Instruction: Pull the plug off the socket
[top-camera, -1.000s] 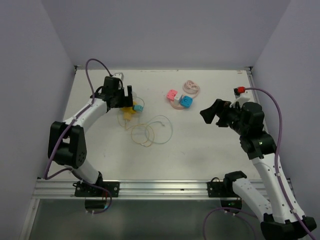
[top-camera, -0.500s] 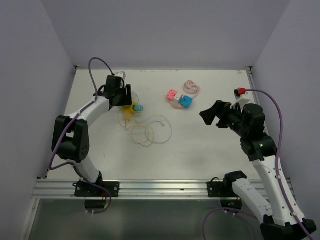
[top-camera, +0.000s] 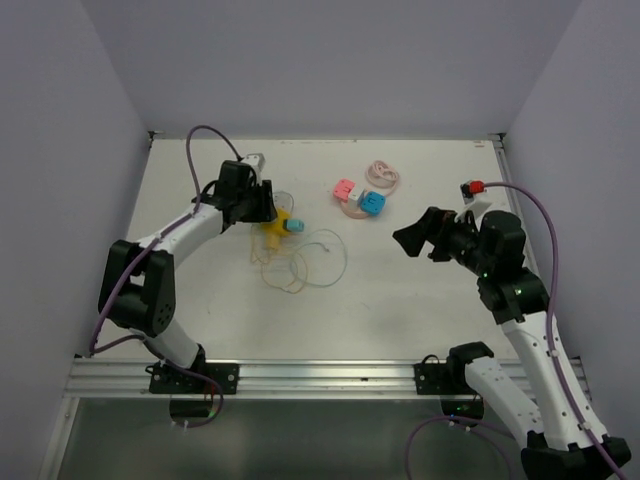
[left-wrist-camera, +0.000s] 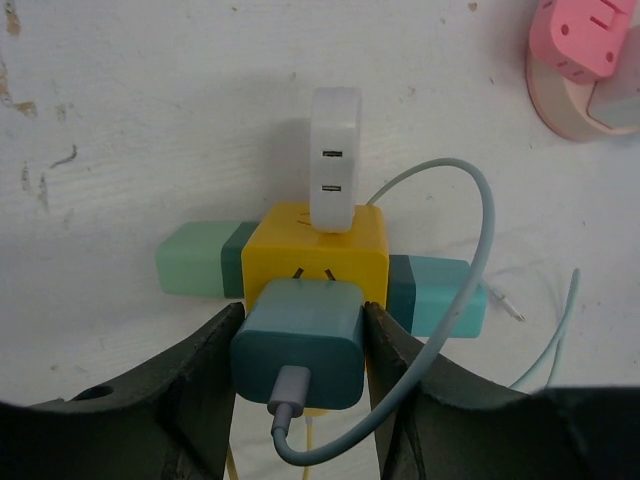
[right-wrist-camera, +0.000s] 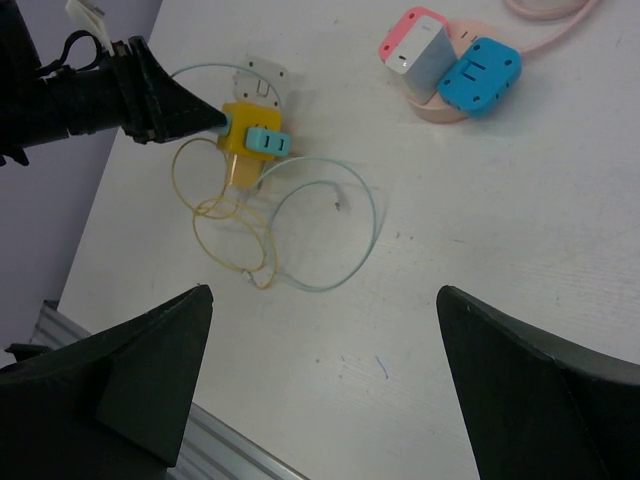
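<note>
Left wrist view, left gripper (left-wrist-camera: 302, 315) with both dark fingers (left-wrist-camera: 200, 385) pinching the sides of the teal plug (left-wrist-camera: 298, 340), plug seated in the near face of the yellow socket cube (left-wrist-camera: 315, 245), white charger (left-wrist-camera: 334, 170) on the cube's far face, right gripper (right-wrist-camera: 322, 291) well right of the cube, fingers spread wide above the table (right-wrist-camera: 480, 250).

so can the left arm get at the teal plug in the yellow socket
Probably yes: the left gripper has its fingers against both sides of the teal plug, which sits in the yellow socket. Nothing blocks it; only the plug's cable trails between them.
</note>
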